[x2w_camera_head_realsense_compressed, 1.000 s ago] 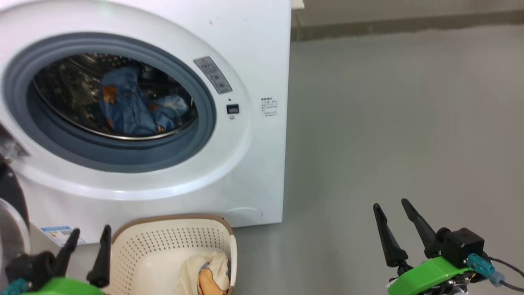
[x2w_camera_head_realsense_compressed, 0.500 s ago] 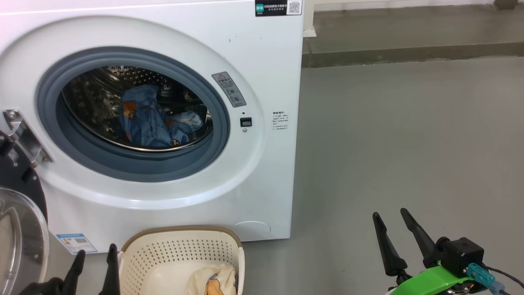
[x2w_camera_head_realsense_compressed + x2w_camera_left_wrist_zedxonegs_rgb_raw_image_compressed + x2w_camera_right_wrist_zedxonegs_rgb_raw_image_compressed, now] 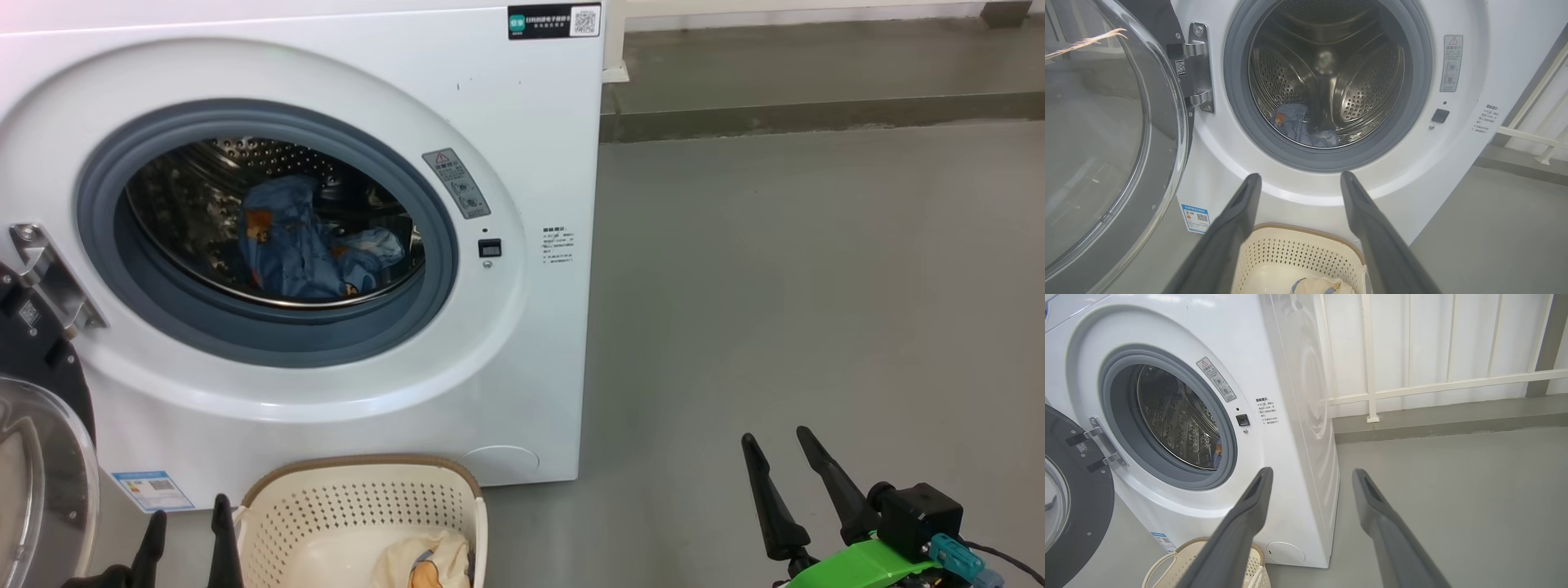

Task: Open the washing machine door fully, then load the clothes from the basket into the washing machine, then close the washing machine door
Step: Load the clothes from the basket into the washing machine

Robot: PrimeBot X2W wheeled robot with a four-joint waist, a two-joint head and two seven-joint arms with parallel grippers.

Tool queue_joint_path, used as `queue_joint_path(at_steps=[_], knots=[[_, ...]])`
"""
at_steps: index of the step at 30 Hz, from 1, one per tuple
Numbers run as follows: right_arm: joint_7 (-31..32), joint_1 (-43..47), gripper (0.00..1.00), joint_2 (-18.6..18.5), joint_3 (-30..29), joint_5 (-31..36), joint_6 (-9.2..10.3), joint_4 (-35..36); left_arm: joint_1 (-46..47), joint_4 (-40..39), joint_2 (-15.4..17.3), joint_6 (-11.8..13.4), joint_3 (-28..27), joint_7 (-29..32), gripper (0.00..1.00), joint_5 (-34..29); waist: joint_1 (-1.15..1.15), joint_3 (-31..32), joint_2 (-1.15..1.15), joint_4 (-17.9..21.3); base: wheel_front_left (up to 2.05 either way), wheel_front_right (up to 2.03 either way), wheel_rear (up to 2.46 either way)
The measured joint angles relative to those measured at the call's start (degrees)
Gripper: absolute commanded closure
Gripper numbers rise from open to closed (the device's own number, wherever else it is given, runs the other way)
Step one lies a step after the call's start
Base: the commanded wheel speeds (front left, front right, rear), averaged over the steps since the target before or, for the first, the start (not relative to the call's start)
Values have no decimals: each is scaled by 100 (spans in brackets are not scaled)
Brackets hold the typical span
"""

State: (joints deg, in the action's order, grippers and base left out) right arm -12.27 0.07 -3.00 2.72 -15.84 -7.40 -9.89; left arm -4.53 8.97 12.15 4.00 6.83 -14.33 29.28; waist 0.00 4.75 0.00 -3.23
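Ahead of the left gripper point(image 3: 1299, 174), the washing machine point(image 3: 1470, 53) has a smooth, glossy white casing, a matt grey-blue rubber ring point(image 3: 1237, 102) and a shiny perforated steel drum point(image 3: 1372, 81). Off that gripper's left side, the washing machine door point(image 3: 1094, 122) is clear glass in a dark smooth surround, on a bright metal hinge point(image 3: 1198, 69). Below its fingers point(image 3: 1224, 237) (dark, matt, smooth) is the basket point(image 3: 1290, 253), cream perforated plastic with a brown woven-look rim. The clothes point(image 3: 1294, 122) are soft, matt cloth. The right gripper point(image 3: 775, 435) has a glossy green plastic bracket point(image 3: 857, 563) at its base; the floor point(image 3: 816, 286) beyond is grey, matt, smooth.
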Motion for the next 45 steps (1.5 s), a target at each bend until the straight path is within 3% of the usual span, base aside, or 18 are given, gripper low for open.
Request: queue_joint_path(at_steps=[20,45], knots=[[-20,0,0,9,3,0,0,-42,0,219,-408,-380,-437,-5,0,-438,0,39,0,15,0,0,0],[-26,1,0,11,16,0,0,-69,0,410,-587,-589,-623,-5,0,-689,0,-24,0,-5,0,0,0]])
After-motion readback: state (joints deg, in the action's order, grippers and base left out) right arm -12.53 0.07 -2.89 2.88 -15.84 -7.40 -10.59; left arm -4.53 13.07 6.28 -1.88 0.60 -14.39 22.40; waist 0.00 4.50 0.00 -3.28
